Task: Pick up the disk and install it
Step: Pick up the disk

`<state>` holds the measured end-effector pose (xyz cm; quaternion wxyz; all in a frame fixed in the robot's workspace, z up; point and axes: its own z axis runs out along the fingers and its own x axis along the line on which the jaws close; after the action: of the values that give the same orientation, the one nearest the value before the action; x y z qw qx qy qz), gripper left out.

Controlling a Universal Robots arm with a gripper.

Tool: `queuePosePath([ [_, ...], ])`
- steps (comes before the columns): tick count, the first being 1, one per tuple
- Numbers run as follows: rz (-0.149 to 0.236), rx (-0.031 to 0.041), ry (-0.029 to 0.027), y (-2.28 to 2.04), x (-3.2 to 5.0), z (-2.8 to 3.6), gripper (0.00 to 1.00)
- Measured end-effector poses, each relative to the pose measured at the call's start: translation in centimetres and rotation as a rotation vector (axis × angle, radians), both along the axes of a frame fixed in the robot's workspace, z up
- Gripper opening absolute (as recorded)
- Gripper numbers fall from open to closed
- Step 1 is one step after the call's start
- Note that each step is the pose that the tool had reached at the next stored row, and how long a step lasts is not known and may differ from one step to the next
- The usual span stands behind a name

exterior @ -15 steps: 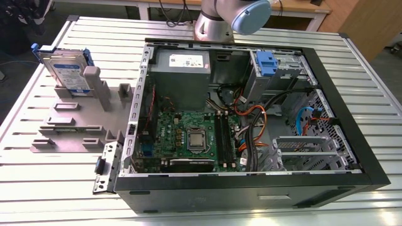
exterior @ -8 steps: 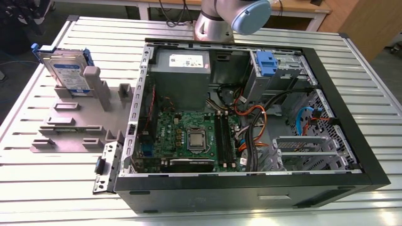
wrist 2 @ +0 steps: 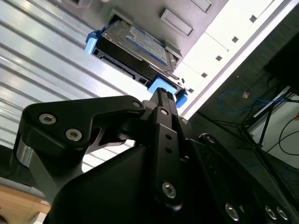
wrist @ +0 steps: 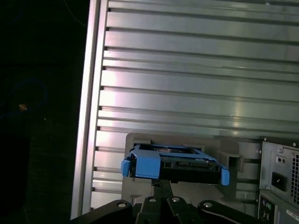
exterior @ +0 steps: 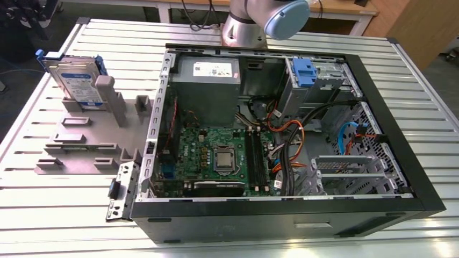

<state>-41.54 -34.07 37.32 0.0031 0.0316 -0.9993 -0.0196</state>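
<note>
From my station, the jaws looked drawn together in both wrist views, tips meeting with nothing between them. They pointed at the disk [wrist: 173, 165], which was not in their grip. The disk stood on edge in a grey holder [exterior: 93, 134] on the far part of the ribbed tabletop [exterior: 43, 215], on the exterior view's left. Its blue carrier frame wrapped the edges and its label faced outward. To the right of the holder lay the open computer case [exterior: 287, 215], with the motherboard [exterior: 215, 156] in the middle and a blue latch [exterior: 305, 72] at the far drive bay. The arm [exterior: 265, 21] rose beyond the case's far wall.
</note>
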Motion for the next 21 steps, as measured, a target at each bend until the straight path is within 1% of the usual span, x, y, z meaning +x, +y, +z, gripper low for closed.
queuePosePath([
  [8,0.029,0.0,0.0,0.0,0.0,0.0,0.11],
  [21,0.061,0.0,0.0,0.0,0.0,0.0,0.11],
])
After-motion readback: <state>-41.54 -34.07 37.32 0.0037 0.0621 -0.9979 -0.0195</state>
